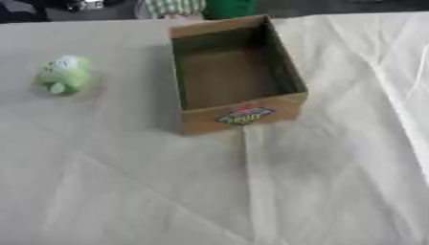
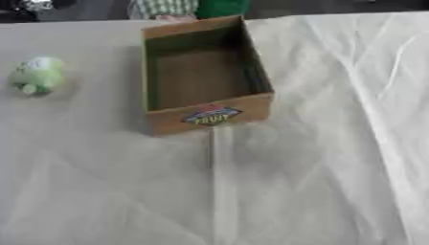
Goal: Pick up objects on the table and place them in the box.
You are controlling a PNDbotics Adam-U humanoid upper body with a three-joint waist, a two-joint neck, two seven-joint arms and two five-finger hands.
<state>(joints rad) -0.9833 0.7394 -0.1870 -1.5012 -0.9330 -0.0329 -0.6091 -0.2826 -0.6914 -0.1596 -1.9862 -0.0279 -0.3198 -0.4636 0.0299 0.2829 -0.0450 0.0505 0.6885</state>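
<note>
A brown cardboard box (image 1: 244, 115) stands open-topped at the middle of the table, a coloured label on its near wall. Its inside shows bare brown floor and nothing else. A small green and white rounded toy (image 1: 64, 74) lies on the cloth to the left of the box, well apart from it. Only part of my left hand shows, at the top left of both views.
A wrinkled pale cloth (image 1: 251, 191) covers the table, with folds running down the right side. Past the far edge sit a green object (image 1: 228, 7), something in a green checked pattern (image 1: 174, 6) and dark shapes.
</note>
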